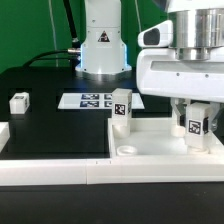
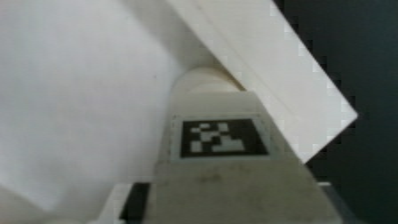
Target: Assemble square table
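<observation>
Gripped leg (image 2: 217, 140) (other legs (image 1: 121, 105) ext. only)

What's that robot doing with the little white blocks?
The robot arm is building a small table. Its jaws grip one white leg upright, on or just above the white table top. A second leg already stands on that top, and a third leg lies on the black table at the exterior view's left.
</observation>
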Controlling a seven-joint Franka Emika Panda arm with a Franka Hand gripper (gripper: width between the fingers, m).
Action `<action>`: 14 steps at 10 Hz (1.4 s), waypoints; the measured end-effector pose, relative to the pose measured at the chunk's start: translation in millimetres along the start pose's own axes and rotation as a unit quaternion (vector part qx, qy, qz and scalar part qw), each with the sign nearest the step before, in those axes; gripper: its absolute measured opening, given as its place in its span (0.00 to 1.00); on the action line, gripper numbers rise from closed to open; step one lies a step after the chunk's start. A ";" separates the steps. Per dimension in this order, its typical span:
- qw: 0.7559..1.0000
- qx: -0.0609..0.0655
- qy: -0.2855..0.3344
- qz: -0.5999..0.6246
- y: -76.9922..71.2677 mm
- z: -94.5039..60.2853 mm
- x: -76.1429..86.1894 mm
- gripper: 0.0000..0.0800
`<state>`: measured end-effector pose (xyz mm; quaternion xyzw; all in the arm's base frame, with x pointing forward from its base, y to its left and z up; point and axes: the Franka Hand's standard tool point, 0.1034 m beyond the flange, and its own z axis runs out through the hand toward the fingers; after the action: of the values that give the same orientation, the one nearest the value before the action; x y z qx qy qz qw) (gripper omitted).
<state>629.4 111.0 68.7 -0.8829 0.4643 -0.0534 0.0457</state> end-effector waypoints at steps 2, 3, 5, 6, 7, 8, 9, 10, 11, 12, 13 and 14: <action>0.978 0.025 -0.019 0.206 7.6 4.1 2.2 0.36; 0.970 0.026 -0.027 0.242 8.3 4.1 2.3 0.36; 0.966 0.027 -0.033 0.256 11.2 4.1 6.1 0.36; 0.966 0.027 -0.033 0.254 10.6 4.1 5.1 0.36; 0.966 0.027 -0.033 0.254 10.9 4.7 5.0 0.48; 0.968 0.027 -0.033 0.249 10.6 4.8 4.3 0.69; 0.992 0.028 -0.019 0.125 6.9 3.8 1.4 0.69; 0.999 0.033 -0.017 0.003 2.9 0.8 -2.6 0.80; 0.999 0.035 -0.019 -0.019 0.5 -2.8 -7.6 0.80; 0.998 0.033 -0.016 -0.055 1.9 -1.5 -5.7 0.81; 0.995 0.032 -0.013 -0.092 3.2 -0.9 -4.0 0.81; 0.986 0.027 -0.006 -0.167 3.3 -0.5 -3.6 0.81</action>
<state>624.6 112.1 68.6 -0.9467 0.3089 -0.0669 0.0627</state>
